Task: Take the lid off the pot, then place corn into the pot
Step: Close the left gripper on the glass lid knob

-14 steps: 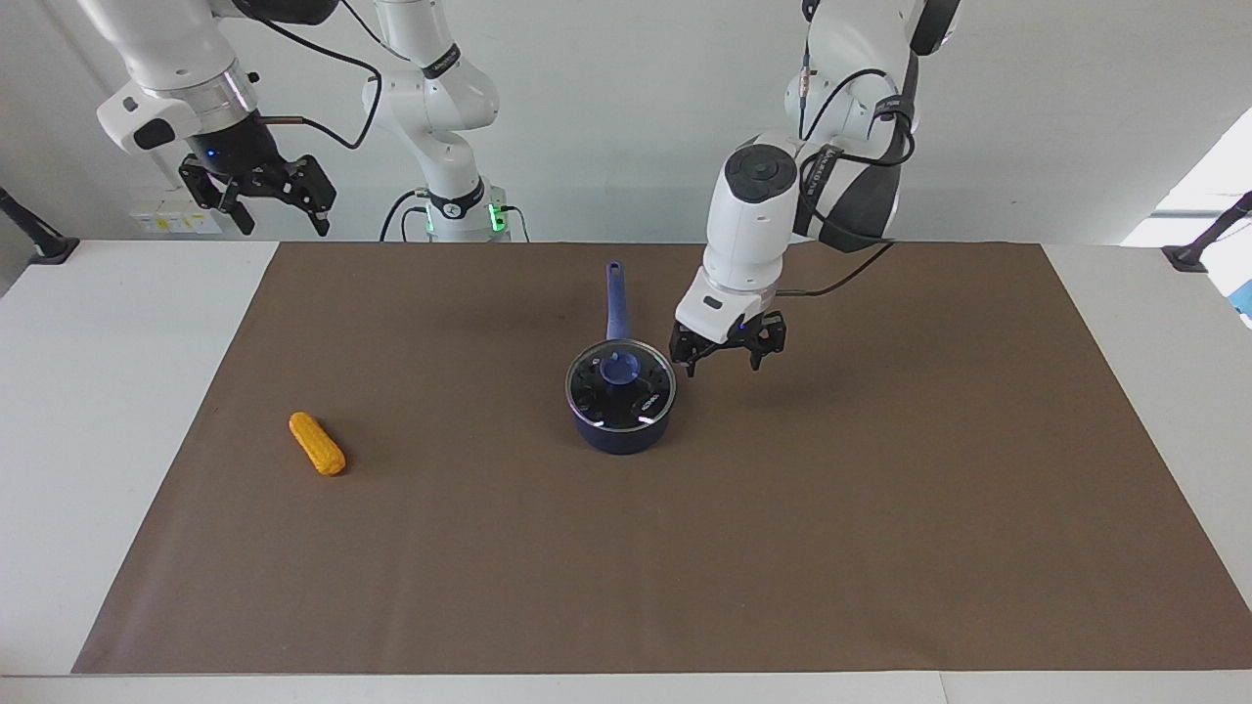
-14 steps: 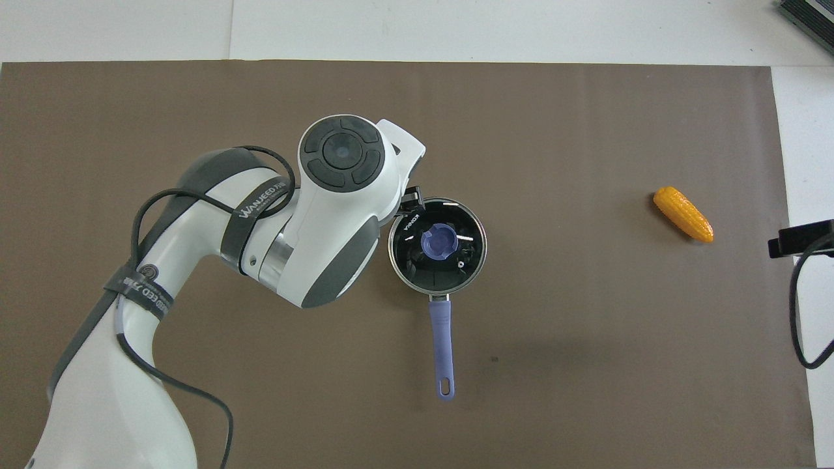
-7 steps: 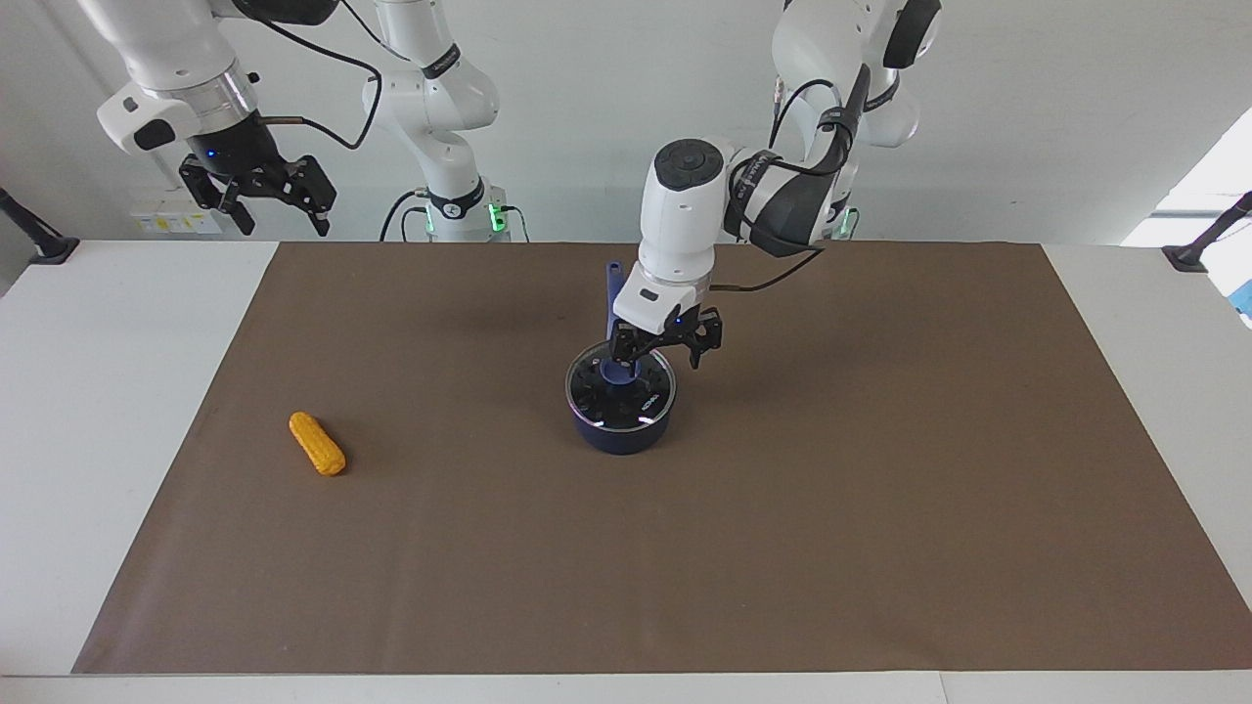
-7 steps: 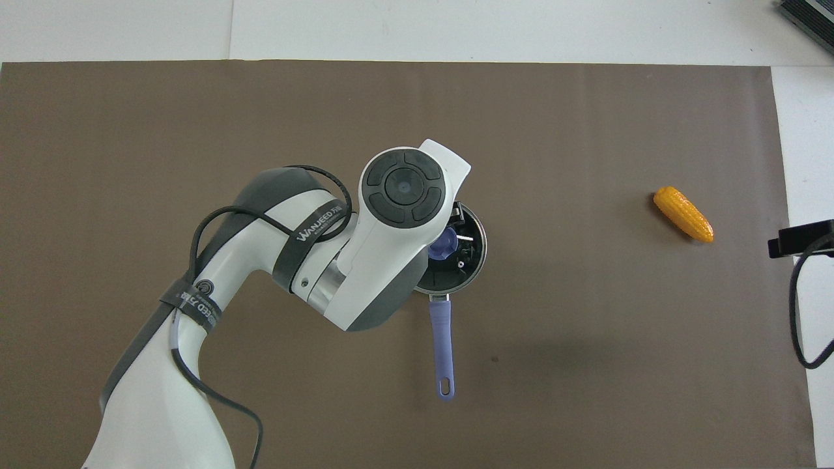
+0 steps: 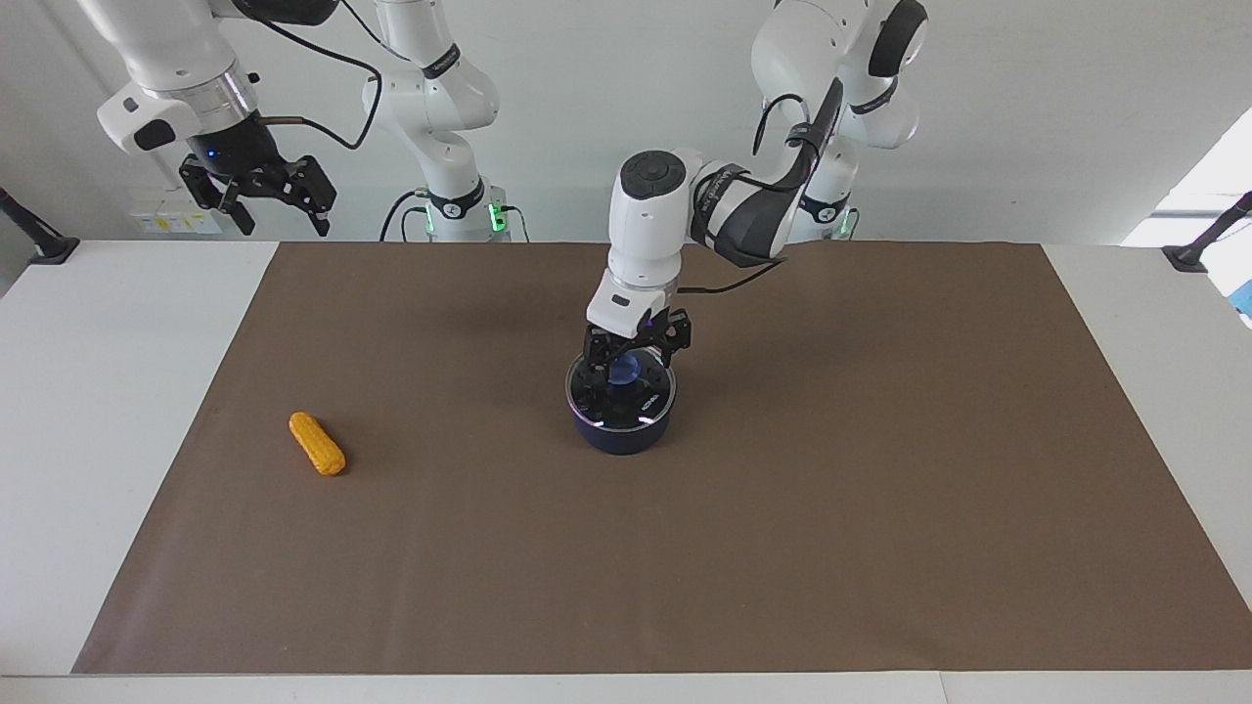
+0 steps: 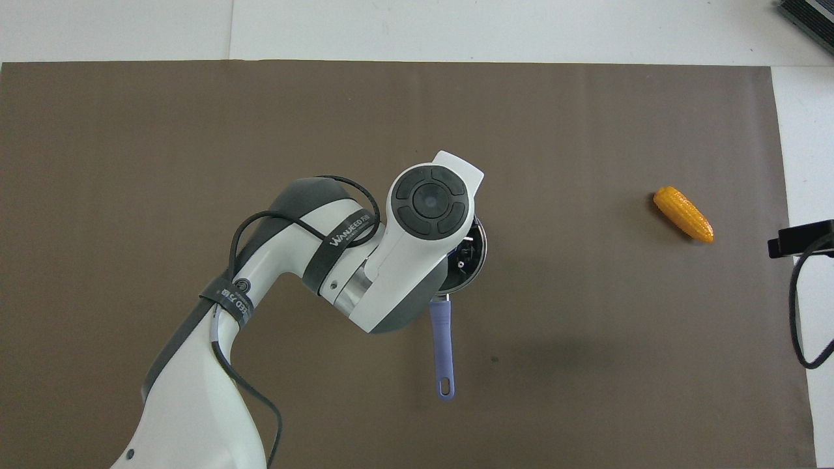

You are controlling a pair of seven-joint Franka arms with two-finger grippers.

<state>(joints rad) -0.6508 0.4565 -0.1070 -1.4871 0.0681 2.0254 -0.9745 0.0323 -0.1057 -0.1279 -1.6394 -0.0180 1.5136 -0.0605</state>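
Note:
The navy-blue pot [image 5: 620, 428] stands mid-mat with the glass lid [image 5: 641, 405] on it. My left gripper [image 5: 633, 359] hangs right over the lid, open, a finger on each side of the blue knob [image 5: 624, 371]; I cannot tell if they touch it. In the overhead view the left arm covers most of the pot; only a slice of the lid [image 6: 475, 251] and the pot's handle [image 6: 442, 348] show. The orange corn [image 5: 317, 444] [image 6: 683, 213] lies on the mat toward the right arm's end. My right gripper [image 5: 279, 211] waits high, open and with nothing in it.
A brown mat [image 5: 831, 508] covers most of the white table [image 5: 108, 391]. The pot's handle points toward the robots. Black camera stands [image 5: 44, 244] [image 5: 1198, 244] sit at the table's corners nearest the robots.
My left gripper has swung from beside the pot to over the lid and dropped toward the knob. The right arm, pot, lid and corn have not moved.

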